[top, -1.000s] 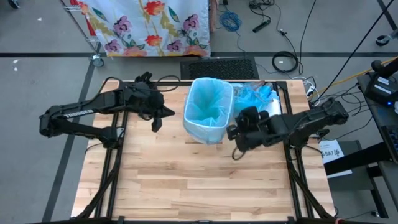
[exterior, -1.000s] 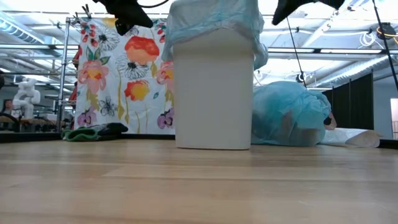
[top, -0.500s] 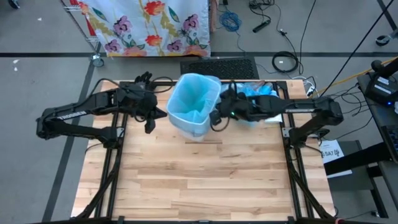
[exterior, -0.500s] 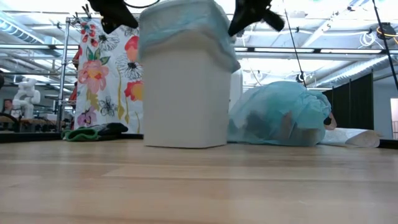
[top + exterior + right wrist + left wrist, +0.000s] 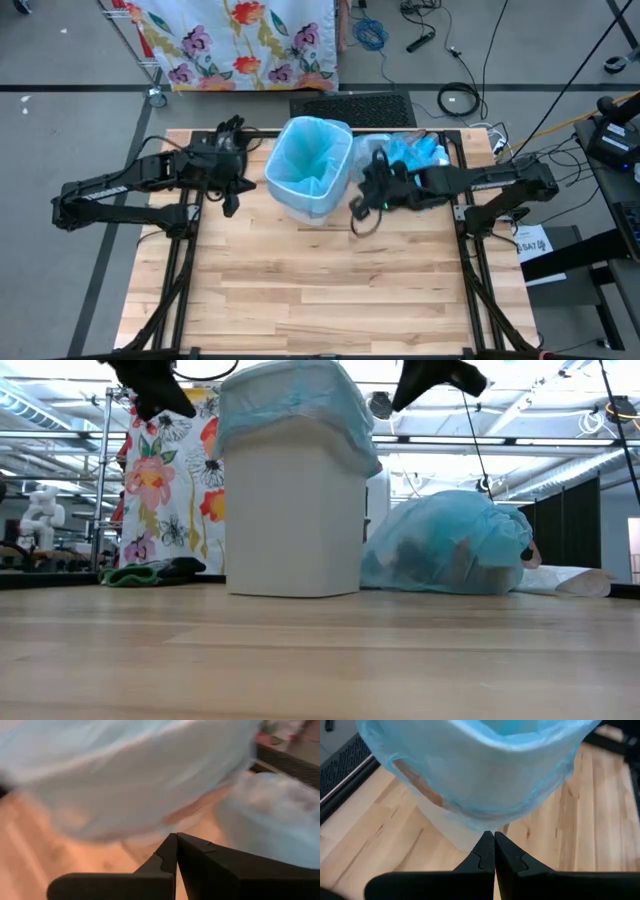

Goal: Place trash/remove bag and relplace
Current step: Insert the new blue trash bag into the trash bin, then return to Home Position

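I am working both arms around the white bin (image 5: 305,200), which is standing upright near the far middle of the table (image 5: 330,300) with a fresh blue liner (image 5: 310,160) folded over its rim. My left gripper (image 5: 229,196) is hovering just off the bin's left side, its fingers pressed fully together and holding nothing. My right gripper (image 5: 366,205) is hanging just off the bin's right side, likewise closed and empty. The tied-off full blue bag (image 5: 450,545), which I take to be carrying the trash, is lying behind and to the right of the bin, touching or nearly touching it; I am seeing no loose wads anywhere around the bin.

I am judging the step to be seating the liner. To do it well I am planning to open one gripper before approaching, pinch only the overhanging film, and pull down evenly on opposite sides so the light bin is not sliding or tipping.

The bin's long axis is running vertically, mouth pointing straight up; the full bag is slumping with its long axis along the table's back edge
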Available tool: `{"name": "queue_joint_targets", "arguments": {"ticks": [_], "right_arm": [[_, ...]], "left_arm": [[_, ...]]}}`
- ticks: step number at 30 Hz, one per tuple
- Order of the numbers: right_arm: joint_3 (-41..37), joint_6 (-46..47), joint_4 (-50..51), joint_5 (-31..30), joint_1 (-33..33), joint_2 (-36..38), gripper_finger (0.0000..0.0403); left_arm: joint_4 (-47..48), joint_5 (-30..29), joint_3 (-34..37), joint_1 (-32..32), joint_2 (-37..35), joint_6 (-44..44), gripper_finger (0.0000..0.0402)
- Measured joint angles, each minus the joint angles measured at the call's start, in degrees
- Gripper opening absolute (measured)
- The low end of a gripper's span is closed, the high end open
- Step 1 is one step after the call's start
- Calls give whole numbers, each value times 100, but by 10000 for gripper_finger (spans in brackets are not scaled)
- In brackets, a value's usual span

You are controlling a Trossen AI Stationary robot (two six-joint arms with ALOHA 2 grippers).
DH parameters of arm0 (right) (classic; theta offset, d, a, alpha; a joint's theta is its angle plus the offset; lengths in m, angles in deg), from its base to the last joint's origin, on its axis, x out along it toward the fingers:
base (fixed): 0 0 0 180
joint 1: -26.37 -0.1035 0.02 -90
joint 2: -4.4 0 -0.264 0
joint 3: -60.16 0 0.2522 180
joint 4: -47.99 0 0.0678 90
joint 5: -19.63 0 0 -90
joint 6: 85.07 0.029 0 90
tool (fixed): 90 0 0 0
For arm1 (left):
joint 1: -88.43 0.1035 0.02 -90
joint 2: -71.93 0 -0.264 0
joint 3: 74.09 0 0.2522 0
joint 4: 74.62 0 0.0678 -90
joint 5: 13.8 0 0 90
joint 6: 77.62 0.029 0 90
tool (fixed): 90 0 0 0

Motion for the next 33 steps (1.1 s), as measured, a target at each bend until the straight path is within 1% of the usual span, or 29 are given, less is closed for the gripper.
{"name": "queue_joint_targets", "arguments": {"ticks": [2, 5, 7, 9, 13, 15, 16, 20, 23, 26, 28, 33], "right_arm": [[-84, 41, 5, 8, -295, 0, 0], [-435, 216, -135, 49, -638, 0, 0], [-832, 347, -599, 213, -775, 30, 0], [-1395, 329, -1535, 533, -840, 117, 0], [-2630, -62, -3802, 1282, -867, 329, 0], [-3140, -147, -4586, 1513, -823, 400, 0], [-3322, -126, -4775, 1518, -801, 421, 0], [-3762, 312, -4850, 1507, -797, 462, 0], [-3936, 406, -4850, 1517, -802, 461, 0], [-4022, 453, -4843, 1513, -810, 461, 0], [-4025, 242, -4824, 1509, -808, 461, 0], [-4025, 111, -4745, 1509, -797, 459, 0]], "left_arm": [[-239, -1, 369, -10, -340, -168, 0], [-590, 82, 919, -11, -946, -431, 0], [-862, 324, 1313, -13, -1264, -621, 0], [-1239, 546, 1720, -13, -1604, -738, 0], [-1784, 685, 2608, -39, -2235, -1065, 0], [-2064, 836, 3090, -84, -2516, -1183, 0], [-2174, 893, 3344, -108, -2649, -1301, 0], [-2354, 925, 4156, -175, -2950, -2050, 0], [-2290, 925, 4429, -177, -2974, -2824, 0], [-1950, 919, 4515, -177, -2916, -3206, 0], [-1794, 914, 4571, -177, -2860, -3123, 0], [-1791, 907, 4569, -177, -2834, -2139, 0]]}}
